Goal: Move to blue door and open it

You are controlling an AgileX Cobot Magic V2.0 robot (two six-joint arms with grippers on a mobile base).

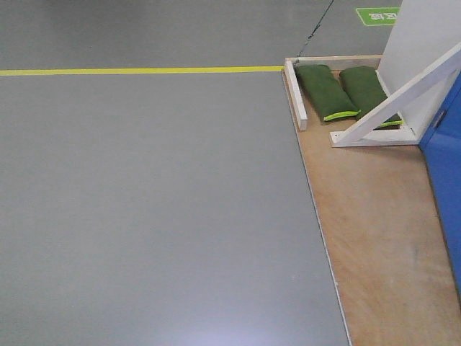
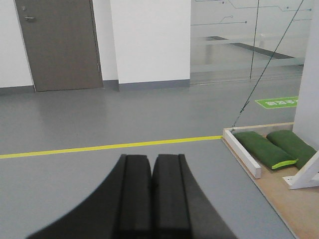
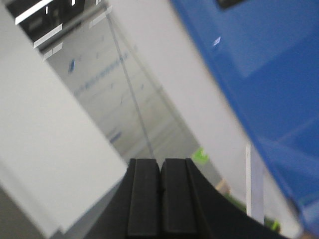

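The blue door [image 1: 446, 180] shows as a bright-blue panel at the right edge of the front view, standing on a plywood base [image 1: 374, 238]. In the tilted, blurred right wrist view the blue door [image 3: 259, 74] fills the upper right, close by; its handle is out of view. My right gripper [image 3: 161, 162] is shut with nothing between its black fingers, short of the panel. My left gripper [image 2: 151, 158] is also shut and empty, pointing over the grey floor, with the base off to its right.
A white frame with a diagonal brace [image 1: 403, 97] stands on the plywood base, with two green sandbags [image 1: 328, 90] behind a white wooden rail [image 1: 295, 94]. A yellow floor line [image 1: 137, 71] crosses the grey floor. Far off are a grey door [image 2: 60, 45] and glass partitions [image 2: 249, 40].
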